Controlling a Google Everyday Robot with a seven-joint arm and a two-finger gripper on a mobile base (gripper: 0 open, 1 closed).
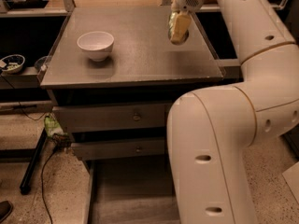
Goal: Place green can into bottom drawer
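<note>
Green can (174,20): located at the 1 o'clock area of the countertop (135,59), inside the gripper (180,28). Only a green sliver shows beside the pale finger pad. The jaws appear clamped on the can, which looks well clear of the surface with a dark shadow below it.

Hazards:
- Slip. The smooth can wall and the partly hidden grip make seating uncertain, so a fast swing could shake the can loose.
- Collision. The route to 6 o'clock passes the countertop's front edge and the two closed knob drawers (136,117). A low carry could strike them.
- Obstruction. The robot's own arm (219,153) covers the right part of the target, which narrows the entry.
- Roll. The drawer floor is flat, so a high release could tip the can and let it run to a wall.

Containers:
- Bottom drawer (131,190): pulled open at 6 o'clock. The visible floor is bare; the right side is hidden.
- White bowl (96,43): at 10 o'clock on the countertop, well apart from the can. It appears empty.
- Small dish (11,63): at 9 o'clock, off the cabinet. Its contents are unclear.
</note>
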